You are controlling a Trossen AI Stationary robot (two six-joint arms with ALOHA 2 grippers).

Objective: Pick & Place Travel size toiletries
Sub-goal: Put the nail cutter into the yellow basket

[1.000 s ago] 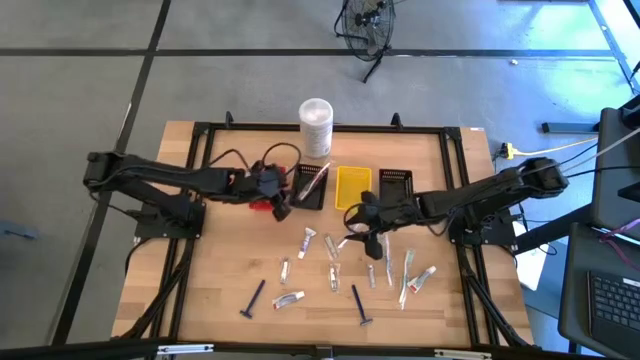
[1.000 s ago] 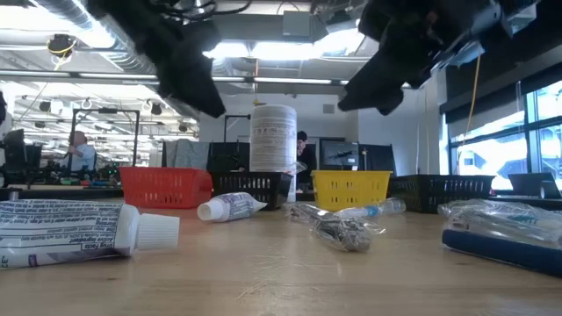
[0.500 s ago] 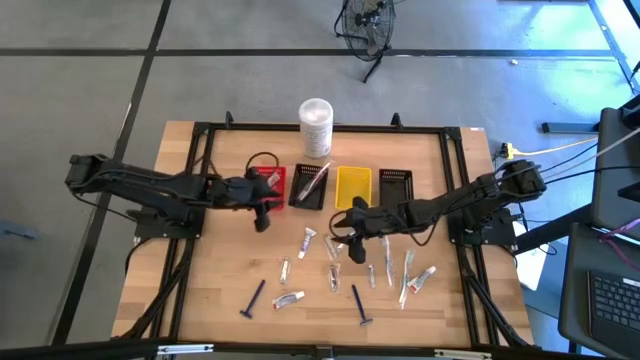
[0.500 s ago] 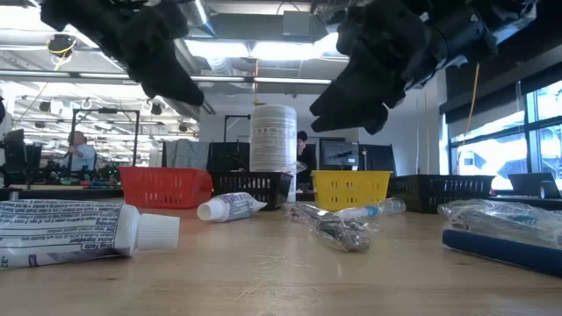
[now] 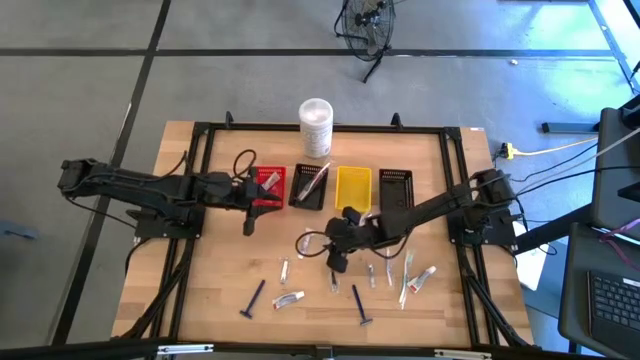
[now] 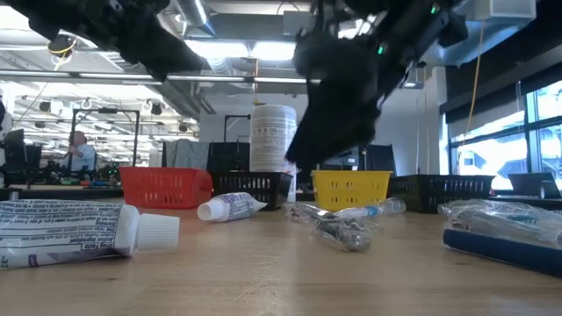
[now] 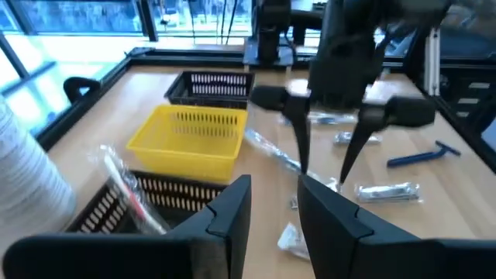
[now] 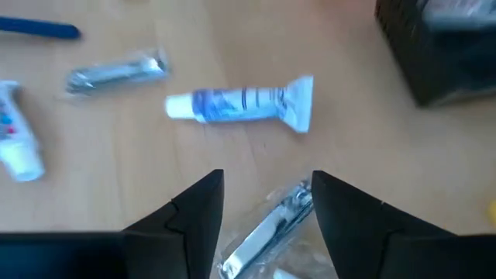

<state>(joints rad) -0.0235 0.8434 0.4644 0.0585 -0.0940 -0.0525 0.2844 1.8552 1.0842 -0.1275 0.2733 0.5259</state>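
Observation:
The travel size toiletries lie loose on the wooden table's near half: a white tube with blue marks (image 8: 240, 105), silvery pieces (image 8: 116, 72), two dark blue razors (image 5: 255, 298) and wrapped toothbrushes (image 5: 408, 272). My right gripper (image 5: 335, 264) hangs open over them, pointing steeply down. In its wrist view a silvery wrapped piece (image 8: 267, 231) lies on the table between its fingers. In the low view it hangs clear of the tabletop. My left gripper (image 5: 248, 226) is open and holds nothing. It hovers high over the red basket (image 5: 268, 180).
Along the table's middle stands a row of baskets: red, black (image 5: 312, 185) with a wrapped toothbrush inside, yellow (image 5: 352, 185) and black (image 5: 396, 185). A tall white container (image 5: 316, 122) stands behind them at the far edge. Bare wood lies at the near left.
My left gripper has drawn back toward the table's left and near edges, turning as it went. My right gripper has moved toward the left and near edges and sunk over the scattered toiletries. Nothing on the table has moved.

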